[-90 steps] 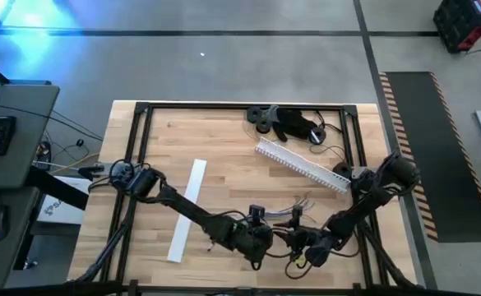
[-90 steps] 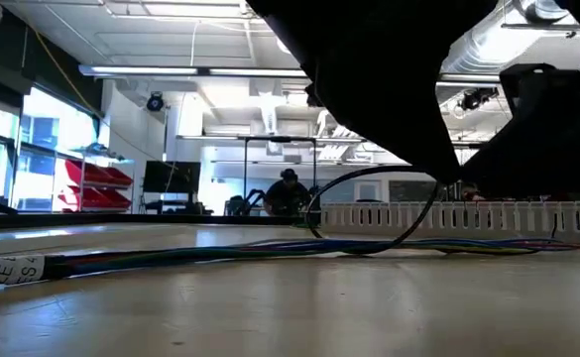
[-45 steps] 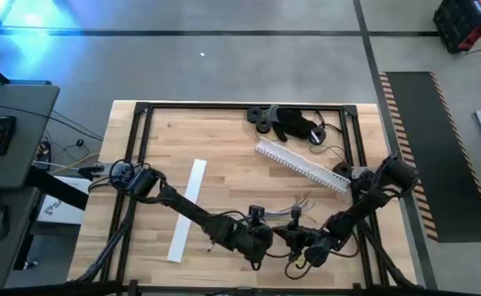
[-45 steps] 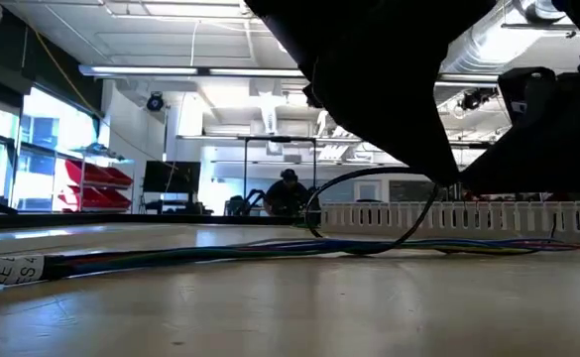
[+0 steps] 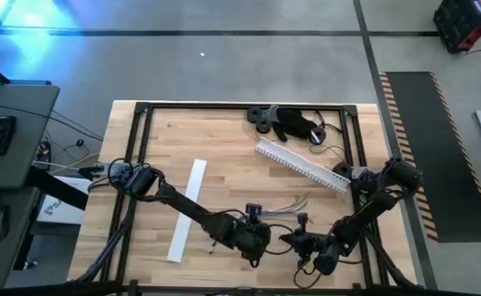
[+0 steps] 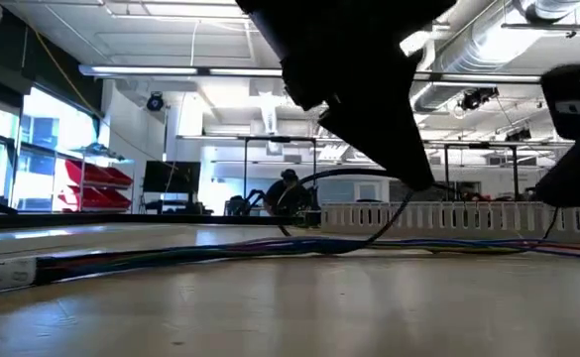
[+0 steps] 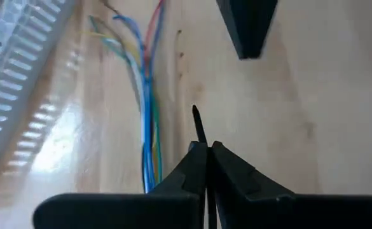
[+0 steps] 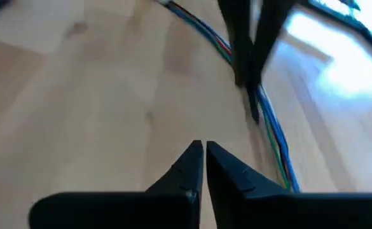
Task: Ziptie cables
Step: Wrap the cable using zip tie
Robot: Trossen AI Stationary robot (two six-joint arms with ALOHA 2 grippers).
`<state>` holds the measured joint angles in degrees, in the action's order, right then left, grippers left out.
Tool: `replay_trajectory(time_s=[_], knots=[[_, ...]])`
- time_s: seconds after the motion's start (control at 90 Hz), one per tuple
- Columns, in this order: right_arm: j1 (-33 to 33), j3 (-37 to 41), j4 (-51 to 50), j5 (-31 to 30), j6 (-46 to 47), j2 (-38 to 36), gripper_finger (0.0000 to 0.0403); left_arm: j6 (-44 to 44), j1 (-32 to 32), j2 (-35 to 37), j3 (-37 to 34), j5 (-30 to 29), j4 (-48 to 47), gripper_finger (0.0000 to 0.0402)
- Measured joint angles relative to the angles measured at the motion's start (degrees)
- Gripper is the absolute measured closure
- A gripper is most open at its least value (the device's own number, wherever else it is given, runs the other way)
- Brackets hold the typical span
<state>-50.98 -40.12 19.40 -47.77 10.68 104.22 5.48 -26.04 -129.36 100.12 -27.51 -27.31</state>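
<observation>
Pale wood of the bench [image 5: 224, 140] carried the cables [image 7: 149, 114], lying loose near its front edge. The left hand [image 7: 207, 152] pinched a thin dark ziptie tail [image 7: 198, 124] beside them, seemingly to thread it; the right hand [image 8: 203, 152], fingers together and empty, hovered nearby.

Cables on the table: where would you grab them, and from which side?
Probably the stretch where the cables run together as one slim bundle, not the splayed coloured ends. They lie flat on the table, so come from above, closing across the run. The left gripper is shut on a thin dark strip; the right gripper is shut.
</observation>
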Motion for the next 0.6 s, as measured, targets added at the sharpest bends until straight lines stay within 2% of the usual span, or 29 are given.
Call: replay_trajectory(time_s=[0.144, 0.211, 0.311, 0.433, 0.6], knots=[[0.36, 0.0, 4.34, -3.26, -12.07, -0.07, 0.0308, -0.03, 0.54, 0.97, 0.0, 3.16, 0.13, 0.0401], [0.81, 0.0, 4.14, -5.56, -12.9, -0.07, 0.0276, -0.14, 0.56, 1.65, 0.0, 4.03, 0.38, 0.0401], [2.3, 0.0, 3.59, -5.82, -12.19, -0.07, 0.0245, -0.63, 0.59, 2.49, -0.02, 4.44, 0.6, 0.0401], [3.76, 0.0, 5.25, -6.07, -12.18, 0.35, 0.0244, -0.62, 0.56, 3.31, 0.0, 4.7, 0.68, 0.0401], [5.12, 0.0, 6.07, -4.61, -11.88, 0.37, 0.0284, -0.52, 0.54, 3.37, 0.0, 4.78, 1.09, 0.0401]])
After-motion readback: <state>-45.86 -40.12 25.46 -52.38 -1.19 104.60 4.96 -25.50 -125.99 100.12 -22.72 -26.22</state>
